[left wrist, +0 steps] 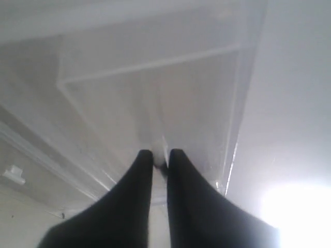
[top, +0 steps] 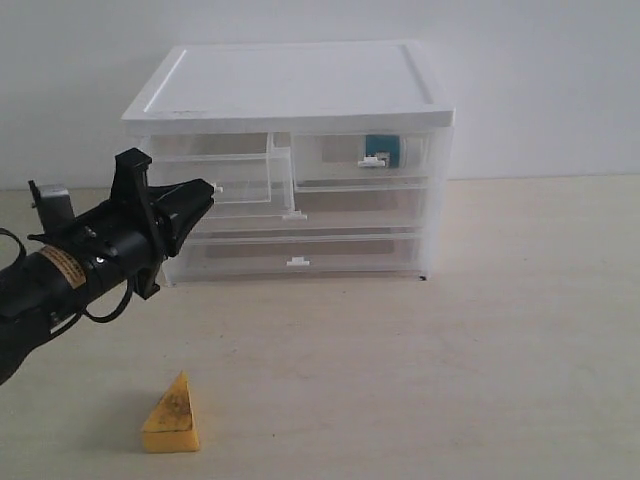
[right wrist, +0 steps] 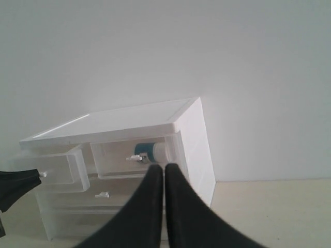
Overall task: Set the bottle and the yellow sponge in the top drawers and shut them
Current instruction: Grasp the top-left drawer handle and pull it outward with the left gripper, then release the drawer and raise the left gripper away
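Observation:
The white-topped cabinet (top: 290, 85) stands at the back of the table. Its top left drawer (top: 240, 175) is pulled partway out. My left gripper (top: 208, 190) is at that drawer's front, and in the left wrist view (left wrist: 160, 154) it is shut on the small white handle. The top right drawer (top: 335, 160) sits pushed in, with the bottle (top: 382, 150) lying inside it behind the white clip handle (right wrist: 135, 158). The yellow sponge (top: 172, 415) stands on the table in front, well below the left arm. My right gripper (right wrist: 164, 166) hangs shut and empty, away from the cabinet, outside the exterior view.
Two full-width drawers with white handles (top: 294, 214) (top: 297, 262) lie under the top pair, both pushed in. The beige table (top: 470, 360) stretches to the right and front of the cabinet. A pale wall (top: 540, 80) stands behind.

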You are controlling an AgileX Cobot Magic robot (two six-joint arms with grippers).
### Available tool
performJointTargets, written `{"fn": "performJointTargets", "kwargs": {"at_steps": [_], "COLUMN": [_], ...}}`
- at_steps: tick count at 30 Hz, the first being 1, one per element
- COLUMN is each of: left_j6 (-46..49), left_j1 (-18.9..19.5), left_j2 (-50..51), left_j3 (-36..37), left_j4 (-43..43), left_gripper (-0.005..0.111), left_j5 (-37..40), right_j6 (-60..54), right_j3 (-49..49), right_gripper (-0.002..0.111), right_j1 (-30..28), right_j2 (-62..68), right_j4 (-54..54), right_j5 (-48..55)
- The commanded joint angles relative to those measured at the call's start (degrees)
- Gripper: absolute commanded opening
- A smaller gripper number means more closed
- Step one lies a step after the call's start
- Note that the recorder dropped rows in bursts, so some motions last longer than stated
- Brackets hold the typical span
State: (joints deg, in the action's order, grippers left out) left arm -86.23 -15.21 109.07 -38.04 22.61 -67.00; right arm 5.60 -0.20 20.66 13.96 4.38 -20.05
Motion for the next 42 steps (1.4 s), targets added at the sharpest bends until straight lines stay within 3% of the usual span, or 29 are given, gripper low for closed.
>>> {"fn": "performJointTargets", "kwargs": {"at_steps": [1,22,36,38,42], "left_j6": [1.05,3.55,4.80,4.80,4.43], "left_j1": [-1.50,-1.50,-1.50,-1.50,-1.50], "left_j2": [-1.84,-12.20,-14.31,-14.31,-14.31], "left_j3": [3.22,17.79,21.39,21.39,21.39], "left_j4": [3.79,7.40,11.00,11.77,14.57], "left_gripper": [0.004,0.004,0.005,0.010,0.056], "left_j5": [-2.96,-2.96,-2.96,-2.96,-2.96], "right_j6": [-0.34,-0.32,-0.32,-0.32,-0.32], "right_j3": [0.20,0.20,0.20,0.20,0.20], "right_gripper": [0.000,0.000,0.000,0.000,0.000], "right_j1": [-0.14,-0.14,-0.14,-0.14,-0.14], "right_j2": [-0.12,-0.12,-0.12,-0.12,-0.12], "right_j4": [-0.25,-0.25,-0.25,-0.25,-0.25], "right_j5": [-0.47,-0.35,-0.24,-0.24,-0.24]}}
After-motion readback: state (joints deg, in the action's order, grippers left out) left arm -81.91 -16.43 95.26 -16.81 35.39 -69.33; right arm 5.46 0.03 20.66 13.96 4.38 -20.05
